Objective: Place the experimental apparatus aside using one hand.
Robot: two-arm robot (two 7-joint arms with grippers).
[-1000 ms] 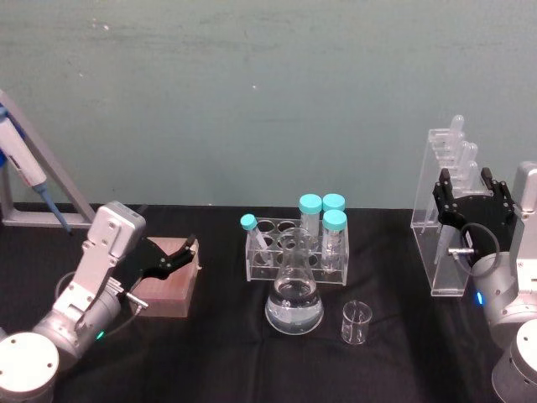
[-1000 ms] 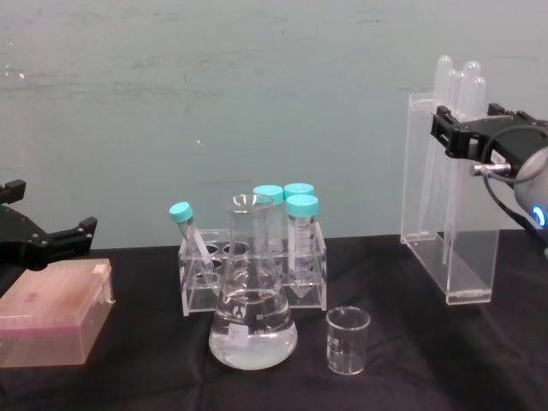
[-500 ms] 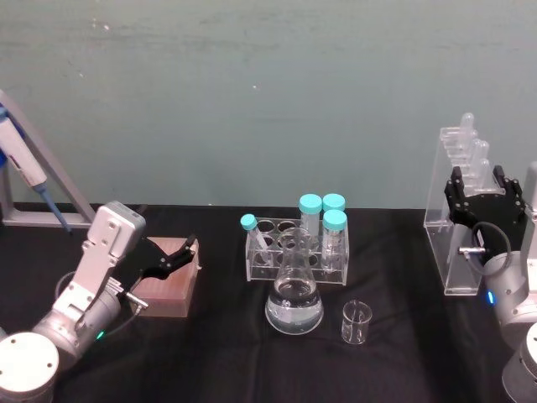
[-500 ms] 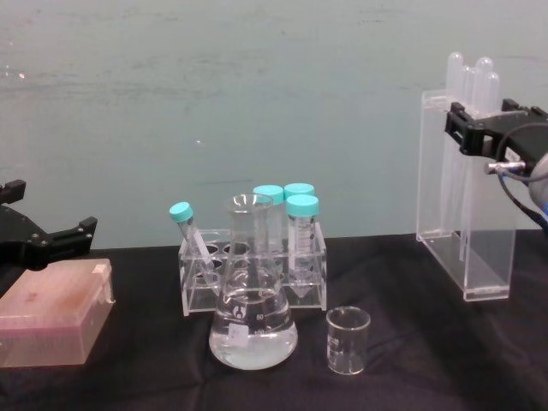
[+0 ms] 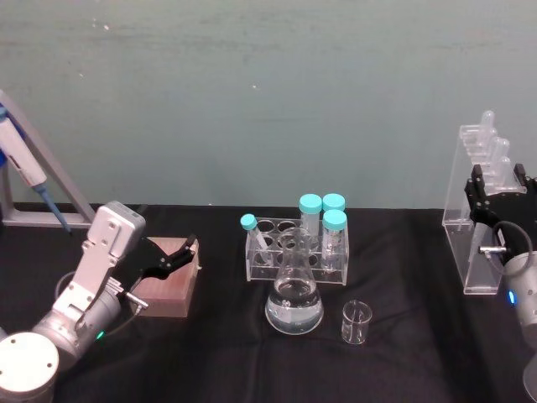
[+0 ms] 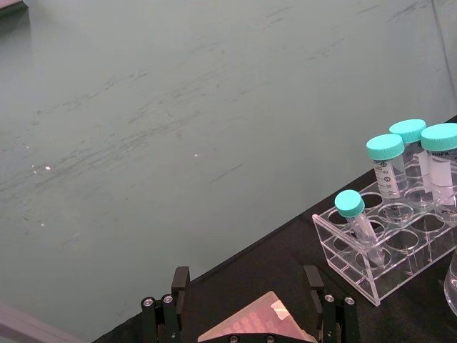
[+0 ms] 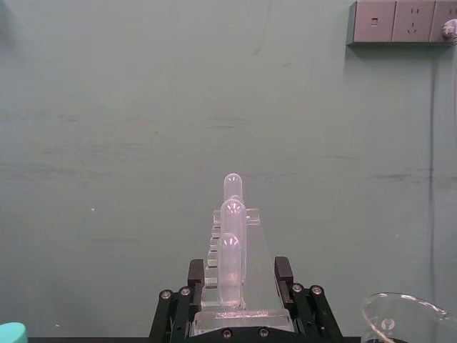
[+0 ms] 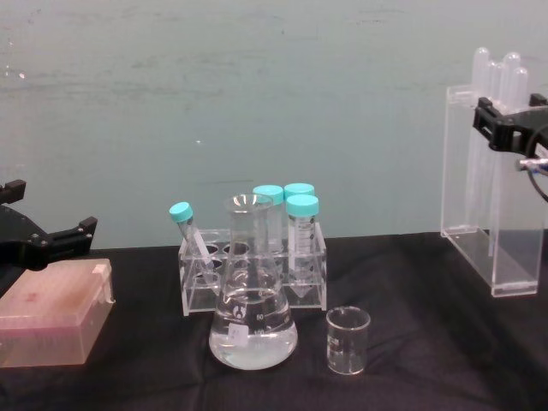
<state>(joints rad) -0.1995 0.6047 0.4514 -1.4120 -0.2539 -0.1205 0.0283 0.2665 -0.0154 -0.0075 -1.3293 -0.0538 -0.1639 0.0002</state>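
Note:
The clear acrylic pipette stand (image 5: 480,220) with plastic pipettes is at the far right, and my right gripper (image 5: 498,186) is shut on its upper part. The chest view has the stand (image 8: 479,205) upright in that gripper (image 8: 514,124); whether its base touches the black cloth I cannot tell. In the right wrist view the pipette bulbs and stand (image 7: 232,286) sit between the fingers. The conical flask (image 5: 294,298) with clear liquid and the small beaker (image 5: 357,323) stand mid-table, apart from both grippers. My left gripper (image 5: 180,252) is open over a pink box at the left.
A clear rack (image 5: 298,243) of teal-capped tubes stands just behind the flask (image 8: 253,317) and beaker (image 8: 348,340). The pink box (image 8: 51,312) lies under the left gripper (image 8: 51,240). A pipettor on a grey stand (image 5: 25,168) is at the far left.
My right gripper has carried the pipette stand steadily to the right, toward the table's right edge. The left arm, flask, beaker and rack have not moved.

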